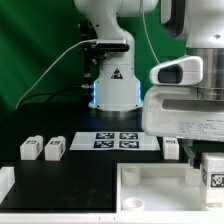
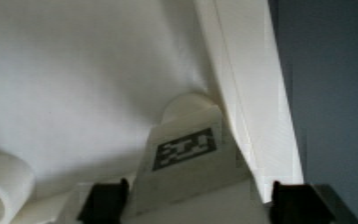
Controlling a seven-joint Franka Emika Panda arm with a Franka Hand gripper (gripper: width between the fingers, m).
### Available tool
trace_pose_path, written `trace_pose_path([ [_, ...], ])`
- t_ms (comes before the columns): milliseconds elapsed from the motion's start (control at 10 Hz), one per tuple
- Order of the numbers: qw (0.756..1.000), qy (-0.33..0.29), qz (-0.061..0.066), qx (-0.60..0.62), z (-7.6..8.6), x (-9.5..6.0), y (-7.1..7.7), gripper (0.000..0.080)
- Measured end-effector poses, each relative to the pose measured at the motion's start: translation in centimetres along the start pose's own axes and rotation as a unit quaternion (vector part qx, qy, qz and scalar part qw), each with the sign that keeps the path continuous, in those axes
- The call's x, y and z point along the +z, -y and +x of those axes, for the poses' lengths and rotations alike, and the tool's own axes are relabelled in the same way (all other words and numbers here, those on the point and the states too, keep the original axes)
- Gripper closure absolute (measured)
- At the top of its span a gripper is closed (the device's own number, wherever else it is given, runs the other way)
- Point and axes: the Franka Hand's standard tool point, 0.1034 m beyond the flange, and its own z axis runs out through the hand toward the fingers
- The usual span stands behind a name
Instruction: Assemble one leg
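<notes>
In the wrist view a leg (image 2: 185,150), a stubby white block with a black-and-white tag, sits between my two dark fingertips (image 2: 105,203) and touches both. My gripper (image 2: 199,205) is shut on it. Behind the leg lies the large white tray-shaped piece (image 2: 87,70) with its raised rim (image 2: 247,70). In the exterior view my gripper (image 1: 207,168) hangs at the right, over the right end of the tray-shaped piece (image 1: 150,190), with the tagged leg (image 1: 213,172) in it. Two more legs (image 1: 30,148) (image 1: 54,148) stand at the exterior view's left.
The marker board (image 1: 118,140) lies in front of the robot base (image 1: 112,90). Another small white part (image 1: 172,147) sits just beside the board, partly hidden by my hand. A rounded white boss (image 2: 2,185) shows on the tray-shaped piece near the leg. A white block (image 1: 5,182) sits at the left edge.
</notes>
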Motion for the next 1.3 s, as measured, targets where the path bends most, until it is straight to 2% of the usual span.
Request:
trace_pose_path([
  [100, 0.999, 0.001, 0.002, 0.04, -0.05, 0.0, 0.09, 0.0508],
  [300, 0.988, 0.005, 0.006, 0.156, 0.01, 0.03, 0.18, 0.0508],
  [400, 0.977, 0.013, 0.002, 0.212, 0.37, 0.09, 0.2, 0.0508],
  [500, 0.947, 0.02, 0.007, 0.321, 0.48, 0.13, 0.16, 0.0508],
  [600, 0.902, 0.022, 0.016, 0.43, 0.58, 0.2, 0.15, 0.0508],
  [800, 0.787, 0.02, 0.048, 0.614, 0.45, 0.27, -0.08, 0.0506],
  [900, 0.744, 0.02, 0.061, 0.666, 0.29, 0.27, -0.06, 0.0506],
  [1000, 0.74, 0.02, 0.06, 0.67, 0.33, 0.26, -0.04, 0.0506],
  [1100, 0.747, 0.019, 0.06, 0.662, 0.28, 0.33, -0.03, 0.0431],
  [1200, 0.755, 0.019, 0.06, 0.653, 0.26, 0.36, -0.02, 0.0431],
  [1300, 0.786, 0.016, 0.06, 0.616, 0.23, 0.35, 0.04, 0.0235],
])
